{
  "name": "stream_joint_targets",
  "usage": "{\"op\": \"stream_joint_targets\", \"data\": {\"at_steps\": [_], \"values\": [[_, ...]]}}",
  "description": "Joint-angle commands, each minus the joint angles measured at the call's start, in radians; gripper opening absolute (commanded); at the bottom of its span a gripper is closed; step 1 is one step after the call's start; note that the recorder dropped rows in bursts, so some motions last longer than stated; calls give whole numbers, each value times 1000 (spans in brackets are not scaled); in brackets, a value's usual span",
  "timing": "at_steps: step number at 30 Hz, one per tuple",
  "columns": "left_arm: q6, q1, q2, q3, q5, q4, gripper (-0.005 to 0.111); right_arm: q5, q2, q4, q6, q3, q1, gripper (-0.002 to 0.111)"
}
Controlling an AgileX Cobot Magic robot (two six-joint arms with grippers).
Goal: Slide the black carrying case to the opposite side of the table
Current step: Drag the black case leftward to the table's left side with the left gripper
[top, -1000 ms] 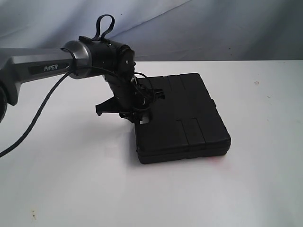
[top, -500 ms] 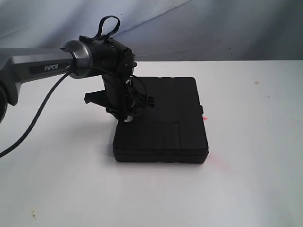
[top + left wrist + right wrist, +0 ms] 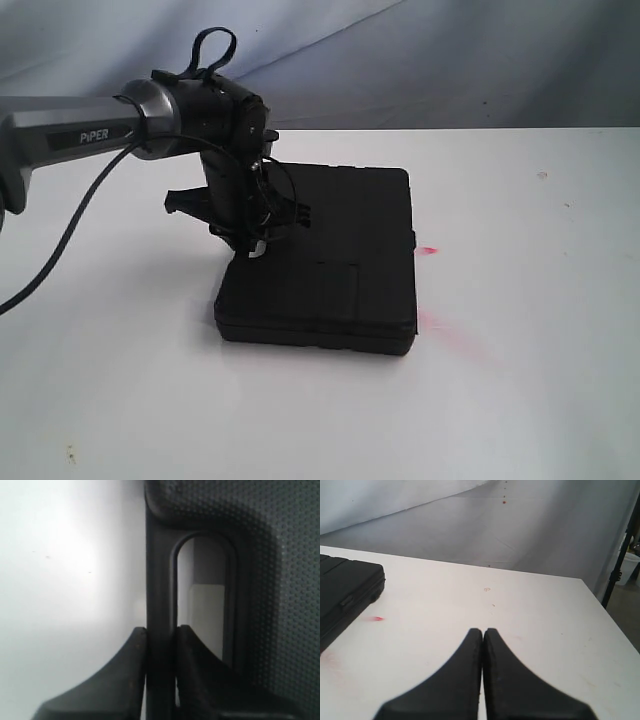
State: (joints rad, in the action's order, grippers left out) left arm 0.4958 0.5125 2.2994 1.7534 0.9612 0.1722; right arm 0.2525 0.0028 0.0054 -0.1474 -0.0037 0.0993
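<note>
The left claw [image 3: 161, 632], clamped narrowly on the handle [image 3: 160, 580] of the flat black plastic carrying case [image 3: 340, 270], holds it about midway across the plain white table [image 3: 540, 380], with the nine o'clock side seemingly not yet reached; the right claw [image 3: 483, 632] is closed and empty.

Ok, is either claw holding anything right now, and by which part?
The left claw pinches the black carrying case by the thin bar of its handle. The right claw is shut on nothing.
</note>
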Motion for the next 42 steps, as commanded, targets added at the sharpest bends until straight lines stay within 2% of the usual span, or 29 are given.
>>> {"op": "stream_joint_targets", "data": {"at_steps": [1,16,27,32,38,42], "values": [[-60,-57,-48,-39,30,22,2,-1,-3,0,0,4,-8,0],[-103,-220,-200,-325,-160,40,2,-1,-3,0,0,4,-8,0],[-168,-388,-267,-425,-202,31,2,-1,-3,0,0,4,-8,0],[-235,-405,-278,-456,-241,-10,2,-1,-3,0,0,4,-8,0],[-244,-409,-278,-460,-256,-6,2,-1,-3,0,0,4,-8,0],[-242,-435,-278,-460,-256,-13,2,-1,-3,0,0,4,-8,0]]}}
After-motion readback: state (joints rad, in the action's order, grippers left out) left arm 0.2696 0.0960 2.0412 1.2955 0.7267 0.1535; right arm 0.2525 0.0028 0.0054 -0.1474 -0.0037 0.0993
